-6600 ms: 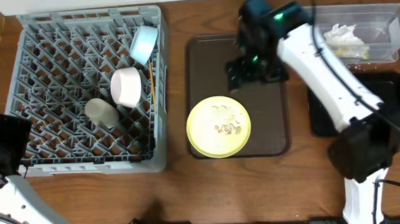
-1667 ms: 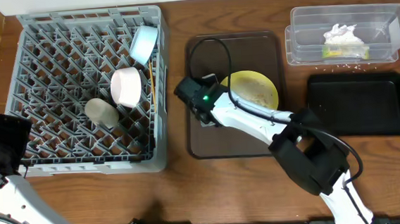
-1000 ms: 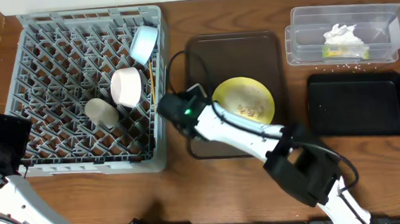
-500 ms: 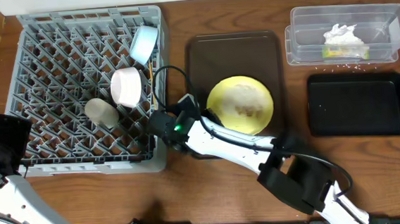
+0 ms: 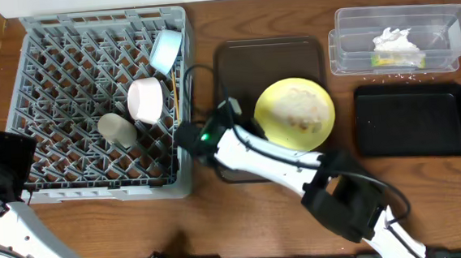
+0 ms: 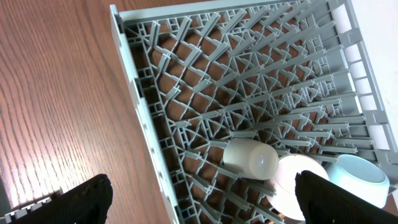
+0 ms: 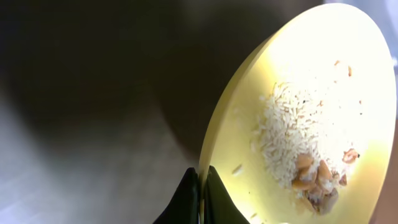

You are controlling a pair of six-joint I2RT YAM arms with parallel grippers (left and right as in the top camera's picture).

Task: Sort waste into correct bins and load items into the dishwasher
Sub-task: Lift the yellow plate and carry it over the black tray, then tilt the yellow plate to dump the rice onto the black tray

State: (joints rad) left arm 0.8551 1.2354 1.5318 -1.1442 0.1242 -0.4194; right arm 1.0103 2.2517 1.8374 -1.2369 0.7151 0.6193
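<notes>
Yellow-green and tilted on edge, the plate (image 5: 294, 114) is hanging over the right side of the brown serving tray (image 5: 242, 59), and the right hand (image 7: 200, 180) is pinching its near rim with both fingers pressed tight against it. Beige rice-like crumbs (image 7: 292, 134) are clinging to the plate's face, some bunched toward the lower part. That is probably why it is being carried by the rim and not set in the rack: the food looks due for a bin first.

To the right, the clear tub (image 5: 347, 48) is holding the crumpled napkin (image 5: 395, 43), and the black tray (image 5: 413, 120) is lying bare just below it.

To the left, the grey dish rack (image 5: 100, 16) is already carrying the light blue bowl (image 5: 165, 50), the white bowl (image 5: 145, 100) and the pale cup (image 5: 117, 130), all propped among the pegs.

The left hand (image 6: 202, 186) is hovering spread wide above the rack's near corner, gripping nothing.

Everything is sitting on a brown wood-grain table (image 5: 123, 226). Of the room, only a pale strip is showing beyond the far edge.
</notes>
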